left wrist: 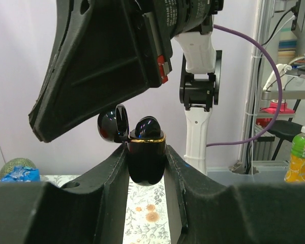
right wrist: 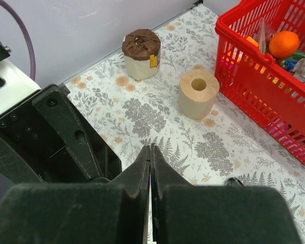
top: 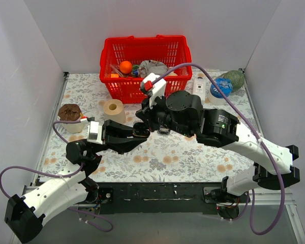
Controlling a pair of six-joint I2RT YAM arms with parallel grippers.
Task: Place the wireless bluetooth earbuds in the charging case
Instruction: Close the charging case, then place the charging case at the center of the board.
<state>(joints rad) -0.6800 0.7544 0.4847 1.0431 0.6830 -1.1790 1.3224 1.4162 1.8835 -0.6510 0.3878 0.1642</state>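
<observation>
My left gripper is shut on the charging case, a glossy black oval with a gold rim, and holds it upright above the table. The case's lid is flipped open to the back. A black earbud bulges out of the case's top. In the top view the case sits between the left fingertips. My right gripper is shut, nothing visible between its fingers, and hangs just above the case. A small black piece, perhaps the other earbud, lies on the table, half hidden.
A tan tape roll and a brown-topped cup stand to the left of the grippers. A red basket of items stands at the back. A white bottle and a blue-lidded jar stand at the back right.
</observation>
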